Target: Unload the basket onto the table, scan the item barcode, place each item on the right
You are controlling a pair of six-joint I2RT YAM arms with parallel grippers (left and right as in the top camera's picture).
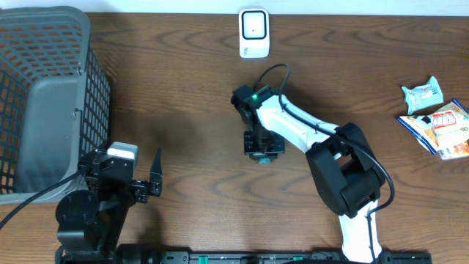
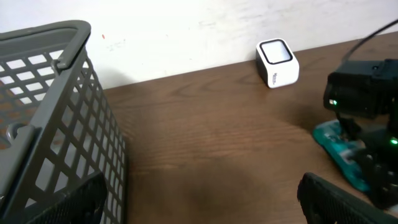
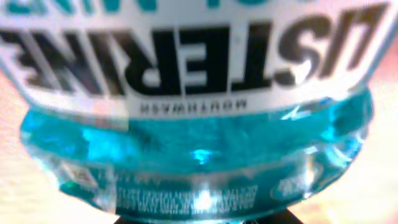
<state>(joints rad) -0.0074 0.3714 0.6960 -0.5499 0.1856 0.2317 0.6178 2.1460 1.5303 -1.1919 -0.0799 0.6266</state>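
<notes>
**Right arm reaches down onto the mouthwash bottle in the middle of the table**

The right arm [image 1: 322, 139], white and black, bends out from the front edge and stretches to the middle of the table. Its right gripper [image 1: 262, 145] points down, right on top of the clear plastic, blue-green mouthwash bottle [image 1: 264, 158]. The bottle lies low on the table under it. The pictures do not let me tell if the jaws are pinching the bottle or just sitting around it.

The left arm [image 1: 88, 213], all black, stays folded near the front left corner. The left gripper [image 2: 199, 202] is spread wide with nothing in it. Its dark fingers [image 2: 339, 202] sit far apart, one at each bottom corner of the left wrist view.

The dark brown wooden table [image 1: 183, 88] has wavy grain. A tall grey plastic mesh basket [image 1: 44, 95] stands at the left end. A small white square scanner [image 1: 253, 33] with a dark-rimmed window sits at the back edge, well apart from the bottle. Some shiny snack packets [image 1: 436, 117] lie at the right end.

The left wrist view shows the pale wall [image 2: 186, 31] behind the table. It also shows the bottle from the side, beside a little green light on the right arm.

Only the right wrist view shows the label. The bottle fills it, very close and blurry. Big black upside-down letters sit on a white band [image 3: 186, 56], with blue-green liquid [image 3: 199, 143] below.
</notes>
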